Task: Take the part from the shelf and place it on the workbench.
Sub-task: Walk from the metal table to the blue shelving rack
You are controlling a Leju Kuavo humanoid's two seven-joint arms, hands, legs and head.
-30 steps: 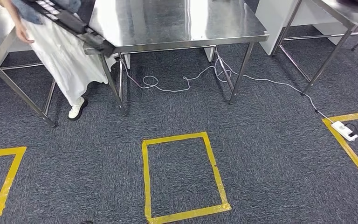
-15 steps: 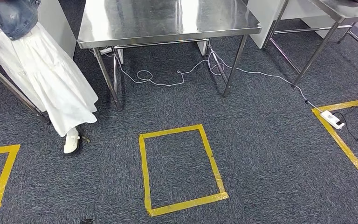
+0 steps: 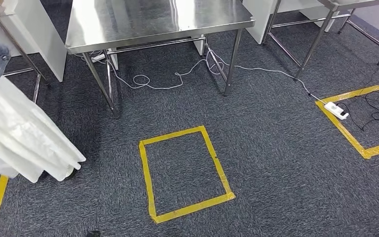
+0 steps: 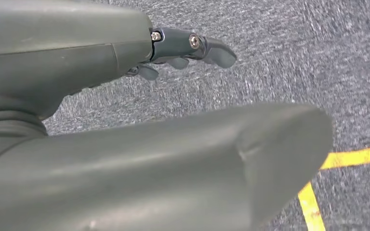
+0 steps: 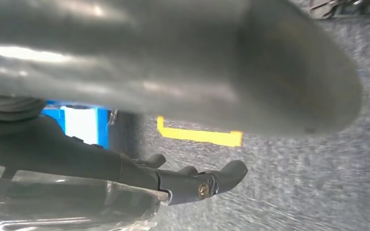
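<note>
Workbench (image 3: 158, 22): a steel table straight ahead at the far side of the carpet, its shiny top bare where it shows.
Under the workbench: a white cable (image 3: 177, 76) loops on the floor between the legs and trails off to the right to a white power strip (image 3: 336, 110).
Floor marks: a yellow tape rectangle (image 3: 183, 173) lies on the grey carpet in front of the workbench; the power strip lies on the edge of another yellow tape outline (image 3: 358, 121) at the right.
Person (image 3: 17, 133): stands at the left edge in a white skirt and denim top, near the workbench's left legs.
Other tables: steel legs of a second table (image 3: 321, 34) at the far right.
Left hand (image 4: 183, 53): hangs over the carpet, dark fingers stretched out and apart, holding nothing.
Right hand (image 5: 192, 183): fingers extended over the carpet; clear plastic lies over the back of the hand, and the hand does not grip it.
Part: cannot be made out.
</note>
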